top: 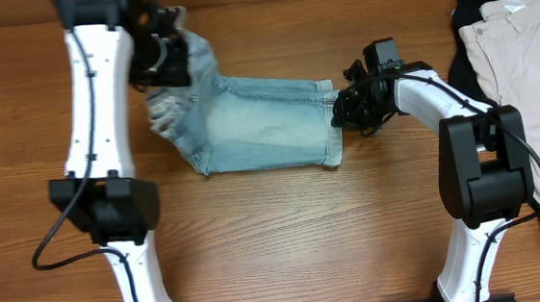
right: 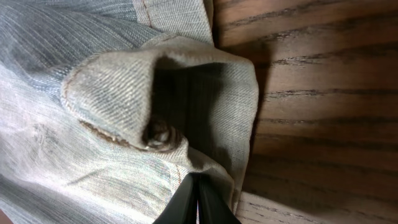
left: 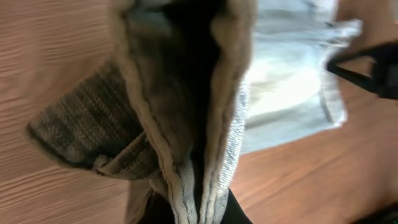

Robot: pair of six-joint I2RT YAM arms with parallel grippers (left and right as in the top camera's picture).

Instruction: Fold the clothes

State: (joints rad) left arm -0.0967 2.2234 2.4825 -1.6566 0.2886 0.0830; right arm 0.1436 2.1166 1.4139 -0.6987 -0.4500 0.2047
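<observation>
No lettering, label, brand, number or sign can be read in any of the three views. Seen close up from both wrist views, the faded light-blue denim shorts (top: 263, 123) show only weave and stitched seams, with no tag that can be made out. From overhead, the white-and-black robot arms (top: 92, 97) beside the shorts carry no marking that can be read.
</observation>
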